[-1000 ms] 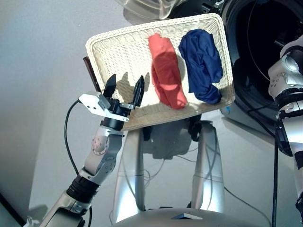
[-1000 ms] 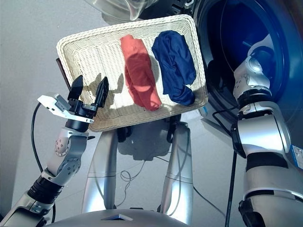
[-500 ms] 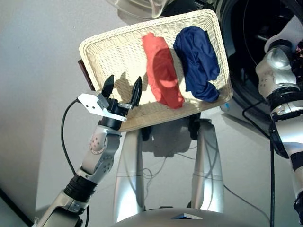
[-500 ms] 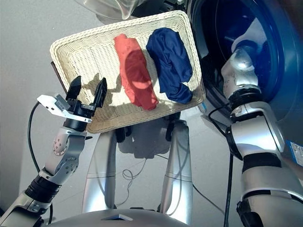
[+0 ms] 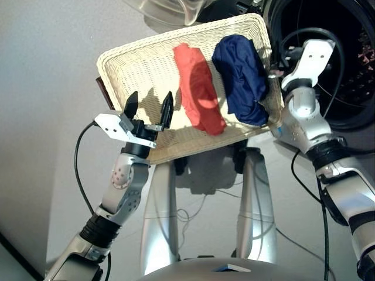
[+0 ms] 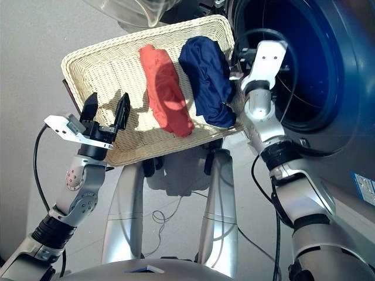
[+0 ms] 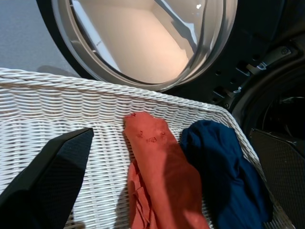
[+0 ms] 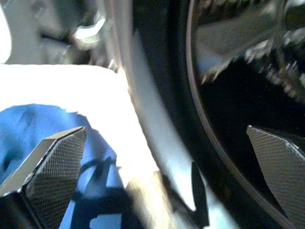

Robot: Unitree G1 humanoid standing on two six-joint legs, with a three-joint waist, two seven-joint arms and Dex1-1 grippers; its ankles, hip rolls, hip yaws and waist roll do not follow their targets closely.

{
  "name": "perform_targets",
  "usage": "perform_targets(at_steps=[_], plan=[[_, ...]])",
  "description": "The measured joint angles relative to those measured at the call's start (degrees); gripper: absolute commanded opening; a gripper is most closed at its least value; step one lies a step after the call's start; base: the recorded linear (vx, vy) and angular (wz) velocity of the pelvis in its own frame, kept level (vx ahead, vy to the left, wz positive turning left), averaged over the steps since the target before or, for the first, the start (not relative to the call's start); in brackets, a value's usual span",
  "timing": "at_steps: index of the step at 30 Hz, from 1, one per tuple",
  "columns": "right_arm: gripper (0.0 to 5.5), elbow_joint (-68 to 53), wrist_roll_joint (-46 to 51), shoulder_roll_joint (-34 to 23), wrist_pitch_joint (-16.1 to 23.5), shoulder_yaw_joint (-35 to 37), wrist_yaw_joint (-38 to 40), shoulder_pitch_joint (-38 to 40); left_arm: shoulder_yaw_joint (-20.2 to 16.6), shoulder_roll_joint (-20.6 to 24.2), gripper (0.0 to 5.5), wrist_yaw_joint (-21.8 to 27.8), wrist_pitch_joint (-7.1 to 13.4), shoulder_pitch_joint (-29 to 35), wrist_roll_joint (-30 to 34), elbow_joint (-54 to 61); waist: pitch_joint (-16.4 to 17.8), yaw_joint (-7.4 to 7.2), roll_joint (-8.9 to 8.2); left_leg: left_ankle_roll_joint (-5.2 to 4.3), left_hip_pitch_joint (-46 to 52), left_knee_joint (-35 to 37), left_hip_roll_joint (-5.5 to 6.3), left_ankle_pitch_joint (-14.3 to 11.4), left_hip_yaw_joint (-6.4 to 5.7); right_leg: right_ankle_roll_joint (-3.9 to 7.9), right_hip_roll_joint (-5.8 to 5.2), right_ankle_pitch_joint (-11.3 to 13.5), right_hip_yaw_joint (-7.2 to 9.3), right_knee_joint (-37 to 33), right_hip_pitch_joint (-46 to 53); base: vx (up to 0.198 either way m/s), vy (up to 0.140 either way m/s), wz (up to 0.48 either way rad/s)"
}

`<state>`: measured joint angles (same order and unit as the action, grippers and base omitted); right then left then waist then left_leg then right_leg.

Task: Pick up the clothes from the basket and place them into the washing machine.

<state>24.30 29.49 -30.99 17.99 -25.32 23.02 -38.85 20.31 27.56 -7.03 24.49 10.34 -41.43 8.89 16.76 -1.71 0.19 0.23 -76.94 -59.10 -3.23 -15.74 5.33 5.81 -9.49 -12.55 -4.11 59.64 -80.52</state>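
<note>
The pale woven wicker basket (image 5: 140, 70) held a crumpled red-orange garment (image 5: 198, 88) beside a navy garment (image 5: 241, 79). Left gripper (image 5: 147, 109) and right gripper (image 8: 157, 157) stood apart, empty, the right one by the washing machine's dark porthole (image 6: 293, 64).

- You're in a laundry spot, home or test setup, can't tell which.
- Dark front-loading washing machine (image 6: 304, 64) with its round glass door (image 7: 143, 38) swung open.
- Wicker basket (image 5: 137, 64) holding 2 crumpled garments.
- Plain grey floor (image 5: 47, 146), loose cables (image 5: 193, 211) on it.
</note>
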Motion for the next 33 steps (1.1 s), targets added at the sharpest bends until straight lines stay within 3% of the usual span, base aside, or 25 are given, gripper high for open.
perform_targets(at_steps=[4,11,19,24,31,33], plan=[[5.50,-5.2,-3.7,2.4,0.2,1.4,0.1,6.6,-0.4,-0.3,5.50,-0.5,0.2,0.0,0.1,-0.3,0.1,-1.30,0.00,0.01,0.0,0.1,-0.16,0.0,0.12,0.00,0.04,0.0,-0.08,-0.1,-0.1,0.000,0.000,0.000],[5.50,-14.0,-6.9,2.9,2.1,5.6,0.6,15.8,-0.4,-0.3,5.50,-3.8,0.2,-0.1,4.4,-0.4,0.2,-1.48,0.07,0.00,0.0,0.7,-0.49,0.0,0.38,-0.09,0.37,0.3,-0.12,-0.9,-0.1,0.000,0.000,0.000],[5.50,-14.4,-10.2,3.3,3.6,9.6,2.9,21.1,2.2,1.6,5.50,-9.3,-0.1,6.5,20.3,-4.1,0.2,-2.69,0.07,0.14,0.5,1.1,-0.68,-0.2,1.12,0.08,0.93,0.7,-0.75,-1.7,0.0,0.000,0.000,0.000],[5.50,-14.8,-11.3,3.3,3.7,10.2,3.2,21.7,6.8,0.4,5.50,-12.2,-3.4,15.0,26.4,-8.9,0.2,-5.08,0.07,0.20,0.5,1.0,-1.14,-0.2,1.33,0.19,1.44,1.2,-0.93,-2.3,0.1,0.000,0.000,0.000],[5.50,-16.3,-12.5,3.9,3.3,8.6,3.0,20.8,11.8,-6.2,5.50,-12.7,-4.1,24.5,21.1,-19.2,0.1,-6.38,0.06,0.41,1.6,2.2,-2.10,-0.3,2.72,0.74,3.11,3.0,-2.66,-5.0,0.5,0.002,0.009,-0.094],[5.50,-16.3,-12.5,4.0,2.5,7.5,3.0,19.9,12.7,-6.7,5.50,-12.9,-4.8,26.9,19.0,-22.7,0.1,-7.61,0.09,0.53,1.7,2.4,-2.13,-0.3,2.85,1.00,3.24,3.5,-2.86,-5.7,0.8,0.000,0.012,-0.103]])
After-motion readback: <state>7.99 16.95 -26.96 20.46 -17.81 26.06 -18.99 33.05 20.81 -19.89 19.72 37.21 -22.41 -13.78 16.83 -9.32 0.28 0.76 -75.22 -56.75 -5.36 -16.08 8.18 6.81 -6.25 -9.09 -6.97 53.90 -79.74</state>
